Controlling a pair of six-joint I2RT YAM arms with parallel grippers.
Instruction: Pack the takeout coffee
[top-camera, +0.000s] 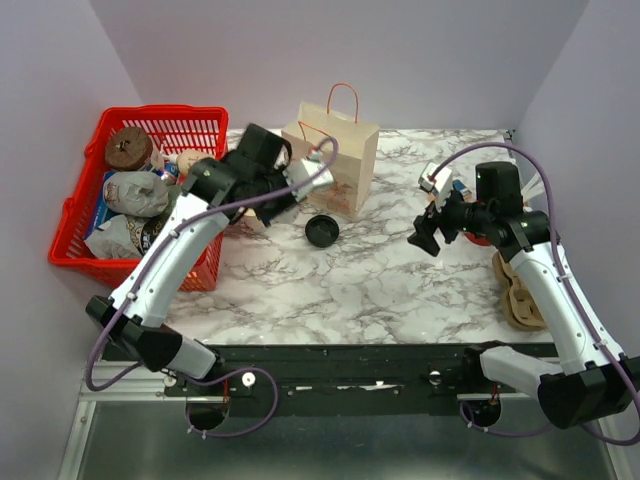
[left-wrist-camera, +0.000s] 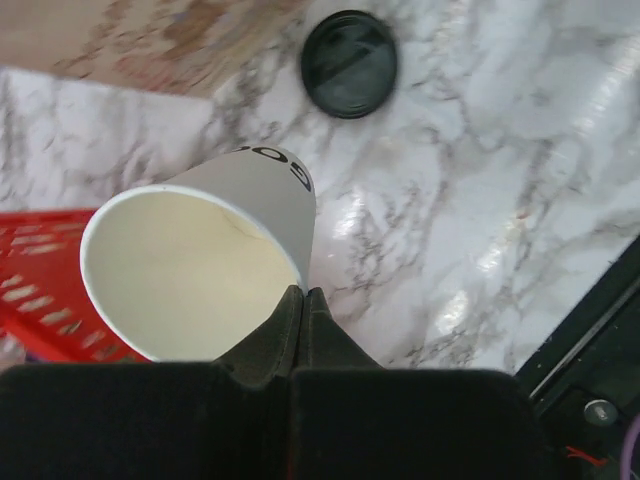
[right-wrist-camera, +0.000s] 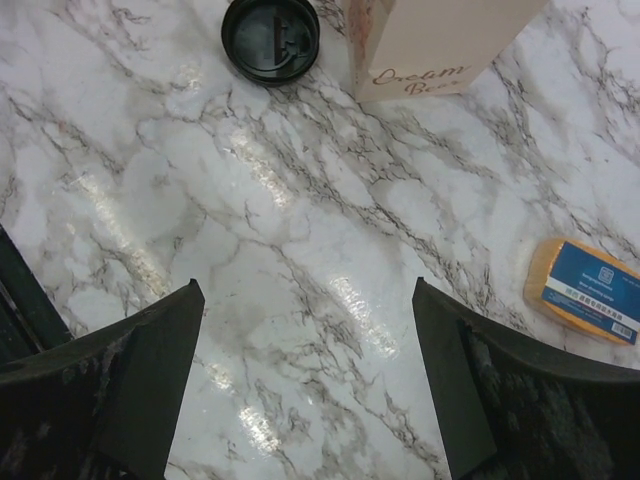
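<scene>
The takeout coffee cup (left-wrist-camera: 265, 195) is a whitish paper cup with a cream inside and no lid on it. It hangs tilted over the marble table beside the basket. My left gripper (left-wrist-camera: 303, 292) is shut on its rim, one finger inside and one outside; from above, cup (top-camera: 318, 172) and left gripper (top-camera: 300, 182) sit just left of the paper bag (top-camera: 340, 160). A loose black lid (top-camera: 322, 231) lies flat in front of the bag, and shows in both wrist views as the lid (left-wrist-camera: 349, 63) and the lid (right-wrist-camera: 270, 38). My right gripper (right-wrist-camera: 305, 283) stands open over bare marble, right of the lid, gripper (top-camera: 425, 238).
A red basket (top-camera: 165, 112) full of groceries stands at the left, its side (left-wrist-camera: 40, 300) close under the cup. An orange packet (right-wrist-camera: 585, 292) lies near the right gripper. A tan cardboard cup carrier sits by the right arm. The bag's base (right-wrist-camera: 430, 40) stands beyond the lid.
</scene>
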